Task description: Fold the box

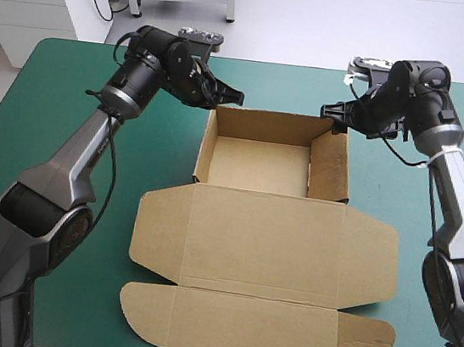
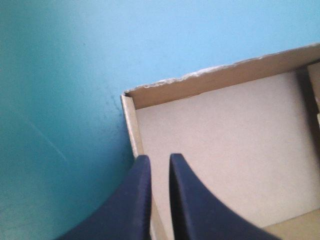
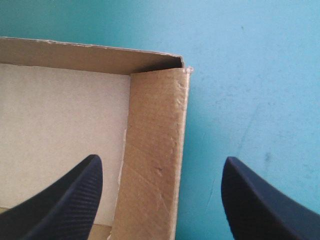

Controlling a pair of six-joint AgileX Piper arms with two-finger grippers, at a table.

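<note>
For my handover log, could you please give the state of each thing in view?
box: open tray, walls raised, lid lying flat.
left tool: all but shut, above the box's left wall.
right tool: open, its fingers either side of the box's right wall.

box (image 1: pixel 265 246): 1 | left pincer (image 1: pixel 235 99): 1 | right pincer (image 1: pixel 332 118): 1 | teal-green table (image 1: pixel 61 108): 1
</note>
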